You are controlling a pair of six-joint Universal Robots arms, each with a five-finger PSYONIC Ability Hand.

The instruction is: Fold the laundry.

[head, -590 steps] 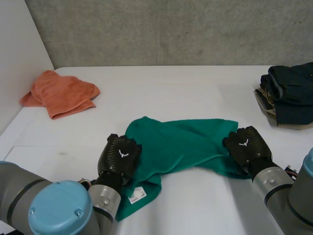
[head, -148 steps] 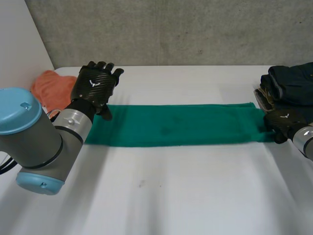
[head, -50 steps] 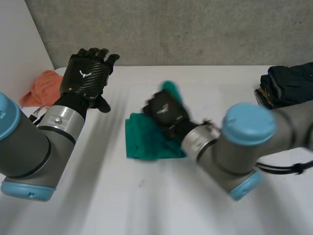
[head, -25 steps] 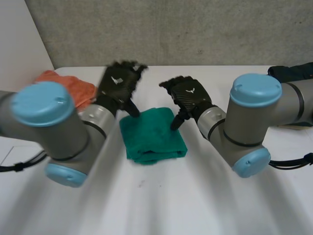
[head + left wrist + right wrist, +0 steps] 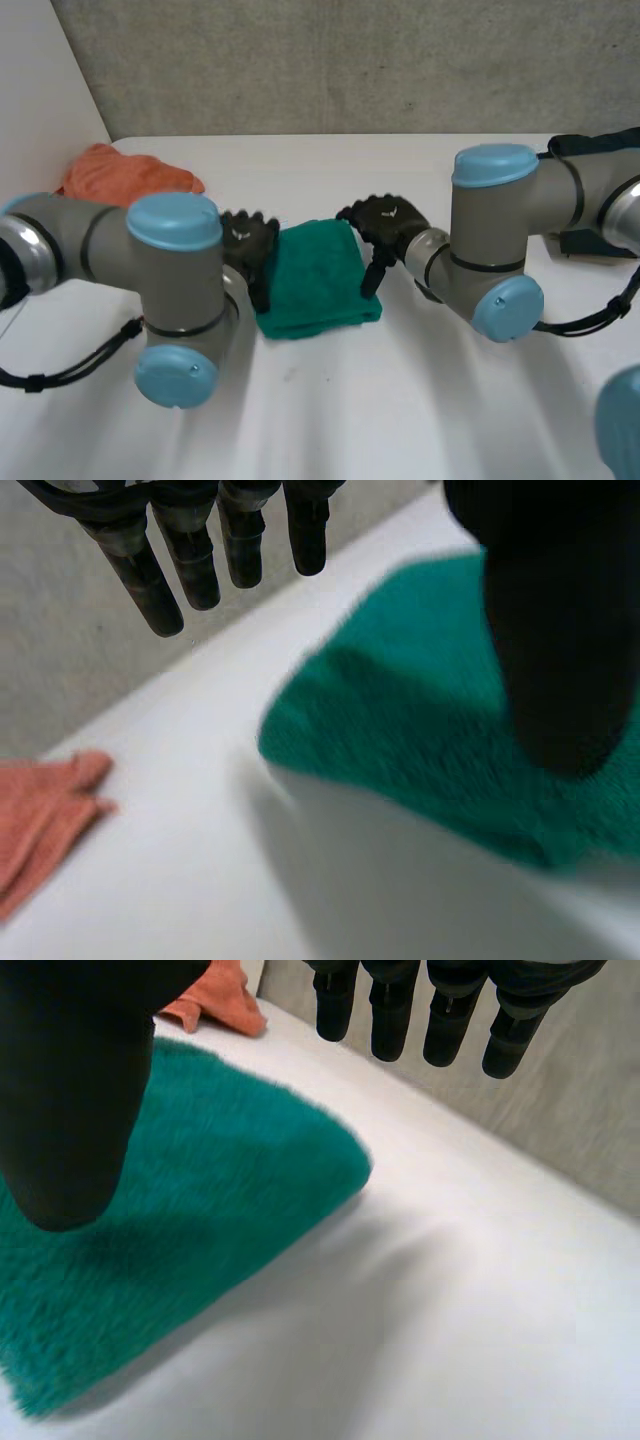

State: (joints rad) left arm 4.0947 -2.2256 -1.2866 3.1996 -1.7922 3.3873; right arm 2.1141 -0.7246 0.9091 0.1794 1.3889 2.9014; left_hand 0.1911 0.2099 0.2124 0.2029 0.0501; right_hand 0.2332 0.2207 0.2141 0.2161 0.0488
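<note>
A green towel (image 5: pixel 315 278), folded into a small thick square, lies in the middle of the white table (image 5: pixel 400 400). My left hand (image 5: pixel 247 250) is at its left edge with fingers straight, thumb over the cloth; in the left wrist view the fingers (image 5: pixel 200 550) hang above the table beside the towel (image 5: pixel 430 720). At the towel's right edge my right hand (image 5: pixel 385 222) is open too, thumb pointing down beside the cloth. Its wrist view has the fingers (image 5: pixel 450 1010) straight above the table past the towel's corner (image 5: pixel 190 1220). Neither hand grips the cloth.
An orange towel (image 5: pixel 120 175) lies crumpled at the table's back left, also seen as orange cloth (image 5: pixel 40 810) in the left wrist view. A stack of dark folded clothes (image 5: pixel 600 200) sits at the right edge, partly hidden behind my right arm.
The right hand carried the towel's end over, let it go and opened. Both hands have moved in to either side of the folded green towel.
</note>
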